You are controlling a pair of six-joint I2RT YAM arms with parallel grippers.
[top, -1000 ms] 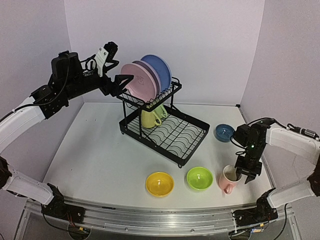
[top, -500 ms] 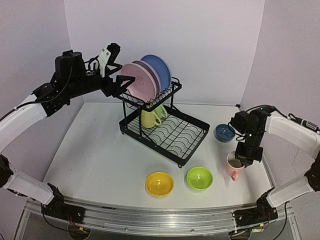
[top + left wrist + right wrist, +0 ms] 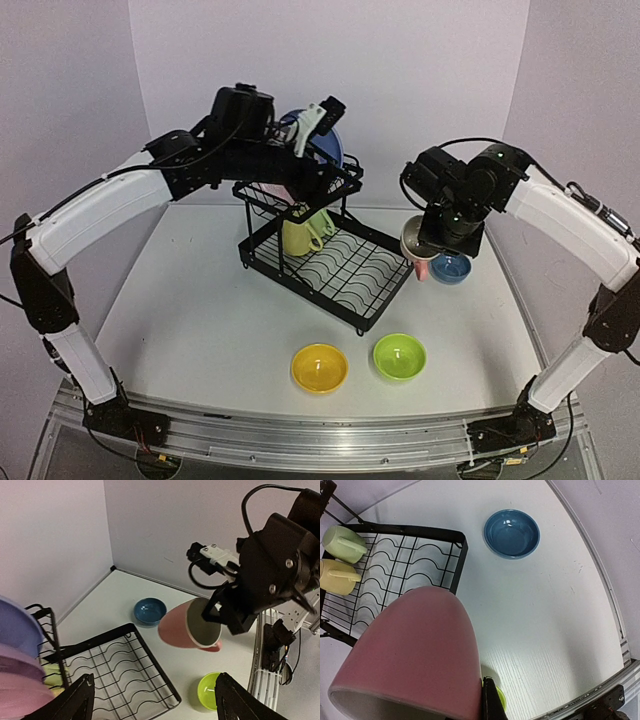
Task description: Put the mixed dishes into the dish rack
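1. My right hand is clamped on the rim of the pink mug and holds it in the air, clear of the table.
2. In the top view the mug hangs just right of the dish rack, off the right corner of its lower tray. The blue bowl is directly at the mug's lower right.
3. The mug is tipped well off upright. In the left wrist view its long axis runs nearly level, with the base to the left and the open mouth facing lower right. In the right wrist view the mouth points to the lower left corner.
4. My left hand is spread wide with nothing between its fingers. It sits up by the rack's upper shelf, where plates stand on edge.
5. The light green mug and the yellow mug lie side by side in the lower tray.
6. The yellow bowl and the lime bowl sit mouth-up, side by side, low in the top view.
7. The table is white with a faint wood grain. Plain pale lavender walls close in the back and sides, and a metal rail runs along the bottom edge.
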